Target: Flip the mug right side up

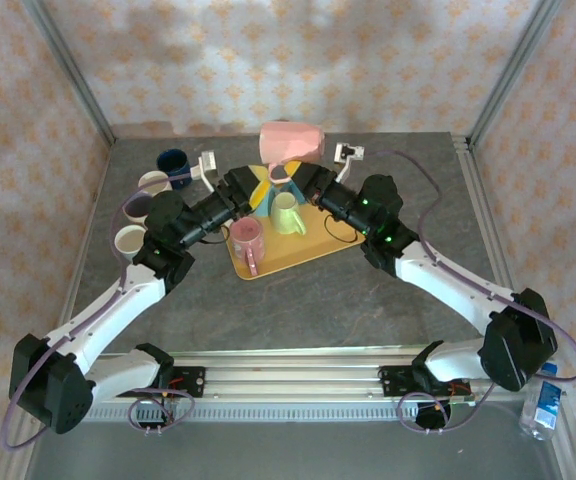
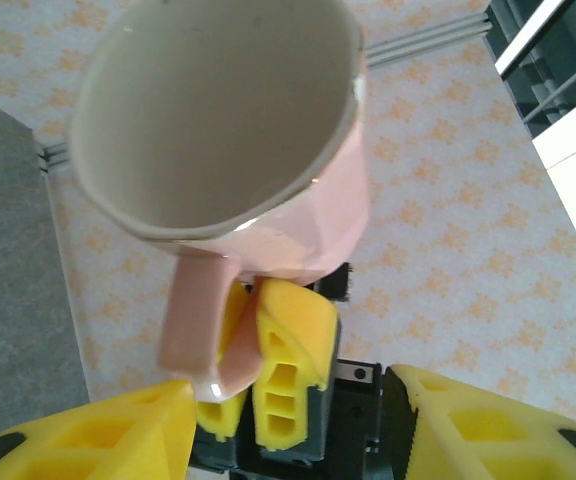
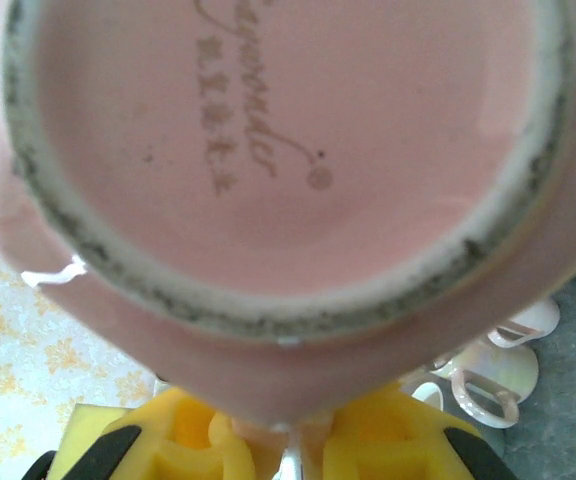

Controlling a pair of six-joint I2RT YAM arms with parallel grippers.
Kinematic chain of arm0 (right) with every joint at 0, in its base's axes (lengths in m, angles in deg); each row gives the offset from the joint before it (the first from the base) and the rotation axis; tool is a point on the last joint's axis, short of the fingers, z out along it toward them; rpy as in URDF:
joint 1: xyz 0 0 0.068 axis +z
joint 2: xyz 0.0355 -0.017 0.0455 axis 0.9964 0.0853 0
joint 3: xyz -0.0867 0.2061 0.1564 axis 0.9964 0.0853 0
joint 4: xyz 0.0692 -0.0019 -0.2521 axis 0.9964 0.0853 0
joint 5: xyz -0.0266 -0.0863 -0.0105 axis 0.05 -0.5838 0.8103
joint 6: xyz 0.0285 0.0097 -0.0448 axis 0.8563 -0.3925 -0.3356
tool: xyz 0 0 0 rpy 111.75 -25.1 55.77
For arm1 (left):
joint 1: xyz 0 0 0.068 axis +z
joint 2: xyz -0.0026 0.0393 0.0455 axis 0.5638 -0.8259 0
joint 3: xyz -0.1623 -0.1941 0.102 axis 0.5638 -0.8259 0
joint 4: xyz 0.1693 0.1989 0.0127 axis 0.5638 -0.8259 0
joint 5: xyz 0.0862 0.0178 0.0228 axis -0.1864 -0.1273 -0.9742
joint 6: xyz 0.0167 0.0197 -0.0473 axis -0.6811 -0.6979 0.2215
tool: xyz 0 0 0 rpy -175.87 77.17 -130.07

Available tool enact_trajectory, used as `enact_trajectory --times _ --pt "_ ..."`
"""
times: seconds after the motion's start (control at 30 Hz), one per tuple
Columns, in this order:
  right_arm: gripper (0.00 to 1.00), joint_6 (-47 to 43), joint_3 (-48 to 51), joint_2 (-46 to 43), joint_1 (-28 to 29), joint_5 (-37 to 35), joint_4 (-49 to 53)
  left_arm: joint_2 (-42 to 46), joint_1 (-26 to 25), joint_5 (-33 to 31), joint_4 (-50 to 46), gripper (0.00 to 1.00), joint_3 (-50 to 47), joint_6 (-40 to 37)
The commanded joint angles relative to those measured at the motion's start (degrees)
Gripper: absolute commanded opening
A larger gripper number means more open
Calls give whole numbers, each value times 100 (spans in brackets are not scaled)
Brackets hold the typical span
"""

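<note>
One pink mug (image 1: pixel 291 143) hangs sideways above tray (image 1: pixel 310 249), 12 o'clock edge; R gripper (image 3: pixel 278 440) clamps its handle, L gripper (image 2: pixel 288 440) spread, empty. We expect handle slip w/ rotation, then drop onto cups (image 1: pixel 288 213).

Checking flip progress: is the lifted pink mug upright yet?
No, on its side, midair. The mug turns its mouth to the left wrist camera, its base to the right one; the right pincer grips its handle.

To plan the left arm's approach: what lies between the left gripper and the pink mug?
In the left wrist view, the right gripper, shut on the handle, sits between the open left gripper and the pink mug.
</note>
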Motion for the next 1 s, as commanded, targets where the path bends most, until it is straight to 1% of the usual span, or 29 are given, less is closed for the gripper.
enact_trajectory --times 0.0,0.1,0.23,0.3,0.37,0.4,0.47,0.57,0.7,0.87,0.97 --pt "0 119 -122 -56 -21 170 -1125 -56 -43 154 31 52 286 -118" --pt "0 208 -84 -51 -21 168 -1237 -150 -60 154 -16 51 305 -89" --pt "0 250 -11 -85 -23 110 -1381 -193 -53 131 -488 50 410 -235" --pt "0 231 0 -99 -17 80 -1366 -138 -55 83 -807 50 455 -366" --pt "0 235 -32 -94 -22 107 -1331 -13 -56 -44 -1420 51 564 -658" --pt "0 239 -58 -78 -21 147 -1320 33 -48 -97 -1542 52 582 -758" --pt "0 282 -83 -38 -21 196 -1317 67 -56 -106 -1405 52 556 -750" --pt "0 362 -103 20 -23 258 -1335 -38 -56 23 -946 52 549 -500" --pt "0 492 -108 114 -19 341 -1434 -205 -65 15 -405 52 501 -225" --pt "0 609 -97 181 12 420 -1587 -305 -71 -74 -288 50 573 -185" --pt "0 651 -73 193 38 413 -1630 -374 -78 -100 -212 45 615 -150"
